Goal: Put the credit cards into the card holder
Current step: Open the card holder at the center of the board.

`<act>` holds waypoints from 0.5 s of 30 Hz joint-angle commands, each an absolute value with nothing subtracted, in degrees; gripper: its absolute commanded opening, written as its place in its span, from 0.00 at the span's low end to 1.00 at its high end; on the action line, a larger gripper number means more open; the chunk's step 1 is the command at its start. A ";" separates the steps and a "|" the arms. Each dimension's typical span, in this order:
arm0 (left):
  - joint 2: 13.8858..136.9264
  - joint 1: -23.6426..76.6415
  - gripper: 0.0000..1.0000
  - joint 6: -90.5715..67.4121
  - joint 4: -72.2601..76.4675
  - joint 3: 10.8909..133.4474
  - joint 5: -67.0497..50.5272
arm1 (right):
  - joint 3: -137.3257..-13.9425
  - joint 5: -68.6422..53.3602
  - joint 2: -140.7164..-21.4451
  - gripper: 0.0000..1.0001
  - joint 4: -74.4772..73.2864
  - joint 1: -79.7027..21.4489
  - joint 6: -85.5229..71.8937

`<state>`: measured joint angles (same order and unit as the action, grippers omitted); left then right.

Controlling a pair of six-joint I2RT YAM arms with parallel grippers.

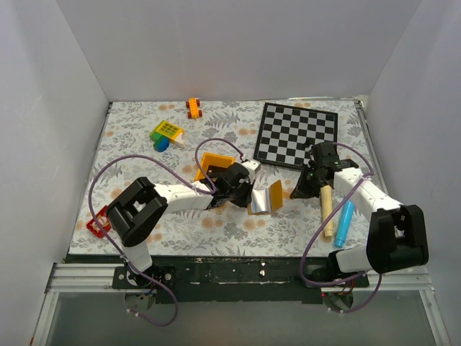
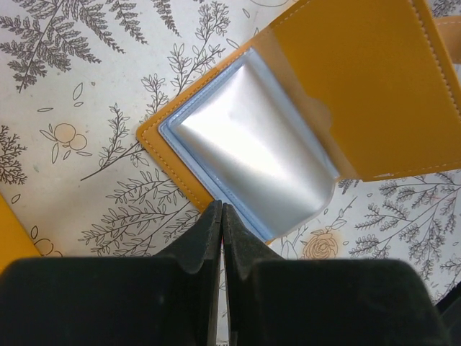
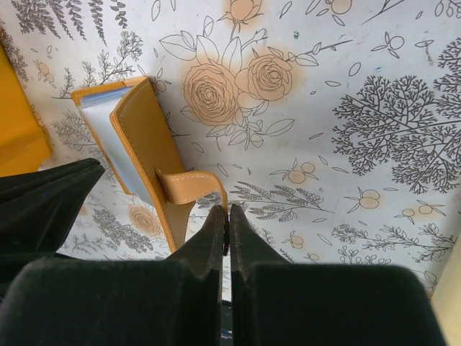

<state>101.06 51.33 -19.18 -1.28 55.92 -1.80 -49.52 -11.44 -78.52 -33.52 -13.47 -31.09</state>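
Observation:
The tan card holder (image 1: 265, 198) lies open on the flowered cloth between both arms, its pale blue-grey clear sleeves (image 2: 256, 155) facing up and one flap (image 2: 374, 79) raised. My left gripper (image 2: 221, 209) is shut, its tips at the holder's near edge; no held thing shows between them. In the top view it (image 1: 249, 197) sits just left of the holder. My right gripper (image 3: 227, 210) is shut on the holder's strap tab (image 3: 191, 186), to the holder's right (image 1: 294, 193). The credit cards are hidden from view.
A black-and-white chequered board (image 1: 297, 133) lies at the back right. A yellow bin (image 1: 213, 161) sits behind the left gripper. A wooden stick (image 1: 327, 210) and blue marker (image 1: 343, 223) lie by the right arm. Small toys (image 1: 166, 132) (image 1: 193, 108) are at the back left, a red piece (image 1: 96, 224) at the left edge.

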 commanded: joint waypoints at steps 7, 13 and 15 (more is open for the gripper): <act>103.44 51.42 0.00 -18.37 -0.35 56.34 0.79 | -50.45 -9.58 -79.54 0.01 -33.22 -13.10 -29.97; 103.89 51.42 0.00 -18.02 -0.35 56.16 0.79 | -50.01 -5.90 -81.30 0.01 -33.13 -13.10 -29.88; 103.71 51.50 0.00 -17.93 -0.44 56.34 0.79 | -49.75 -3.88 -82.26 0.01 -33.05 -13.10 -29.97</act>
